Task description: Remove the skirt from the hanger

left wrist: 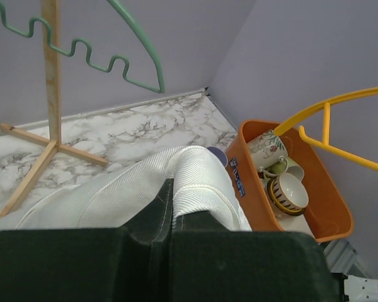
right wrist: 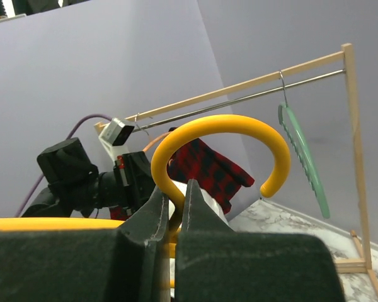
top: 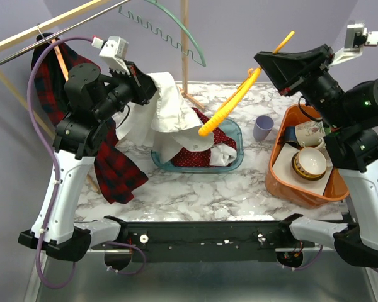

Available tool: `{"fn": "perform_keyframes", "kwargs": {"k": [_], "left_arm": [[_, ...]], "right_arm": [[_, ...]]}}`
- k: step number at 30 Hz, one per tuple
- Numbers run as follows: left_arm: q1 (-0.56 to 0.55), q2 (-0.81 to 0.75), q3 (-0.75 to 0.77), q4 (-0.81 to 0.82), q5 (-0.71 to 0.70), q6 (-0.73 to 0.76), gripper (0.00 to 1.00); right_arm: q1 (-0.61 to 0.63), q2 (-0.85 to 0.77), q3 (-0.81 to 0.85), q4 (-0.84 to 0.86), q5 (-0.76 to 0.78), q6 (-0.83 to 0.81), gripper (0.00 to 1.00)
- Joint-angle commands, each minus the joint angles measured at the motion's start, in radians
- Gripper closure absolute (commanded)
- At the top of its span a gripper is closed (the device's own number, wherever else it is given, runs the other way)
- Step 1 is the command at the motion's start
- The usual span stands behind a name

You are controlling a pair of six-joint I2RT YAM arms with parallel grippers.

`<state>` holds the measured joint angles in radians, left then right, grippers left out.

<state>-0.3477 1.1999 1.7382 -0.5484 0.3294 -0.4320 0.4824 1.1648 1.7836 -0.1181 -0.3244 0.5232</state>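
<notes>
L arm is bent high over the table's left-centre, left gripper (top: 140, 80) pinching the white skirt (top: 170, 107), which droops into a blue bin (top: 238, 141). R arm is raised at the right, right gripper (top: 262, 65) clamped on the yellow hanger (top: 230, 104).

Overhead camera looks down; both wrist views share the green hanger (right wrist: 300, 157).

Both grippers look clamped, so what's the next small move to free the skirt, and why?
Probably pull the left gripper, shut on the white skirt, leftward, away from the yellow hanger pinched in the right gripper; the hanger's lower end looks clear of the cloth.
</notes>
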Motion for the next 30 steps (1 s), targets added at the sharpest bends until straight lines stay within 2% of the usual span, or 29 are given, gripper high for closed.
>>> {"fn": "perform_keyframes", "kwargs": {"k": [1, 4, 8, 12, 16, 22, 30], "left_arm": [[0.006, 0.013, 0.037, 0.203, 0.048, -0.042, 1.0], [0.004, 0.032, 0.014, 0.263, 0.045, -0.057, 1.0], [-0.007, 0.047, -0.064, 0.344, 0.024, -0.067, 1.0], [-0.106, 0.04, -0.172, 0.374, -0.053, -0.015, 1.0], [-0.209, 0.041, -0.294, 0.366, -0.194, 0.056, 1.0], [-0.237, 0.073, -0.498, 0.504, -0.352, 0.027, 1.0], [-0.255, 0.208, -0.565, 0.565, -0.477, 0.01, 1.0]], "right_arm": [[-0.005, -0.111, -0.062, 0.04, 0.005, -0.038, 0.99], [-0.007, -0.161, -0.148, 0.096, 0.015, -0.064, 0.99], [-0.005, -0.224, -0.191, 0.092, 0.025, -0.091, 0.99], [-0.007, -0.252, -0.213, 0.077, 0.038, -0.114, 0.99], [-0.005, -0.257, -0.202, 0.054, 0.051, -0.146, 0.99], [-0.005, -0.286, -0.248, 0.064, 0.042, -0.143, 0.99], [-0.005, -0.327, -0.299, 0.063, 0.074, -0.167, 0.99]]}}
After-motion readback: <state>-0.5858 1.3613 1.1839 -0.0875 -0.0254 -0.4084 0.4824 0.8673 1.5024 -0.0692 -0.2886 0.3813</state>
